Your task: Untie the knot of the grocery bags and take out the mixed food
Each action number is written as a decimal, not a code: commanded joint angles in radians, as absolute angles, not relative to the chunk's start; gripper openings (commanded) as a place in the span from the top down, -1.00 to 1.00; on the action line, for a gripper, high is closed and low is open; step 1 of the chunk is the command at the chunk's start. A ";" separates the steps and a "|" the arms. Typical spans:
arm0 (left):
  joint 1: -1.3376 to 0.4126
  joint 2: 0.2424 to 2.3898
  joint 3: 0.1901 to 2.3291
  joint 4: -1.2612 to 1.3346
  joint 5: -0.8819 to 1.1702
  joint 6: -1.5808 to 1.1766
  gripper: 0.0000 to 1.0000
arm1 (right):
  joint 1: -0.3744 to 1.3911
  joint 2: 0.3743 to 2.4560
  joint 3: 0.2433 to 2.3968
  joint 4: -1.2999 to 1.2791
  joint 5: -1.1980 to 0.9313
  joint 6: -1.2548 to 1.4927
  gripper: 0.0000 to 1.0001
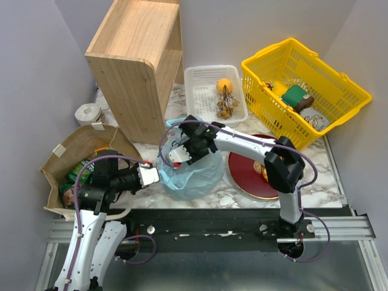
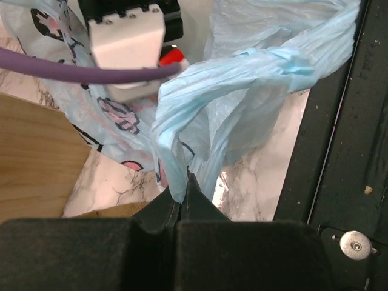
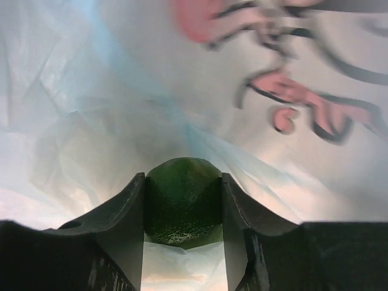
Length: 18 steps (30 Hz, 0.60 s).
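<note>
The light blue plastic bag (image 1: pixel 200 176) lies at the table's near edge. My left gripper (image 2: pixel 183 193) is shut on a strip of its handle (image 2: pixel 182 133), which runs up to a twisted lump (image 2: pixel 285 60); I cannot tell whether that is still a tied knot. My right gripper (image 3: pixel 183 180) is inside the bag, both fingers pressed against a dark green round fruit (image 3: pixel 183 209). From above, the right gripper (image 1: pixel 177 157) dips into the bag's mouth and the left gripper (image 1: pixel 157 176) is at its left edge. The brown paper bag (image 1: pixel 73 151) holds green packets (image 1: pixel 79 173).
A white tray (image 1: pixel 200 91) at the back holds an orange fruit (image 1: pixel 224 85) and a brown stemmed bunch (image 1: pixel 227 108). A yellow basket (image 1: pixel 339 91) of goods stands back right, a red plate (image 1: pixel 245 176) beside the blue bag, a wooden shelf (image 1: pixel 136 66) back left, a tape roll (image 1: pixel 88 113) beside it.
</note>
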State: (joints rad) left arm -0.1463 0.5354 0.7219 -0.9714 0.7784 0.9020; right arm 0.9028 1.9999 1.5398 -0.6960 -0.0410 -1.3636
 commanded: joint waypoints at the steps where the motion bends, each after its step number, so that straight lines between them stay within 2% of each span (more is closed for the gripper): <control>1: -0.150 0.511 0.727 -0.896 0.796 0.847 1.00 | 0.897 1.827 1.683 -0.839 -0.298 -1.123 0.66; 7: -0.152 0.543 0.722 -0.714 0.807 0.732 1.00 | 0.884 1.698 1.697 -0.928 -0.634 -0.945 0.65; 9: -0.152 0.574 0.738 -0.660 0.807 0.675 1.00 | 0.882 1.671 1.697 -0.925 -0.684 -0.873 0.66; 14: -0.158 0.603 0.750 -0.496 0.807 0.537 1.00 | 0.838 1.684 1.700 -0.850 -0.762 -0.755 0.66; 18: -0.169 0.652 0.787 -0.423 0.801 0.431 1.00 | 0.766 1.750 1.784 -0.775 -0.916 -0.505 0.66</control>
State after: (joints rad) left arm -0.1562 0.6163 0.7280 -0.5709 0.7815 0.5770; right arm 0.8257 1.6882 1.7077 -0.8505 -0.7300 -0.7685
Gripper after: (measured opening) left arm 0.010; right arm 0.512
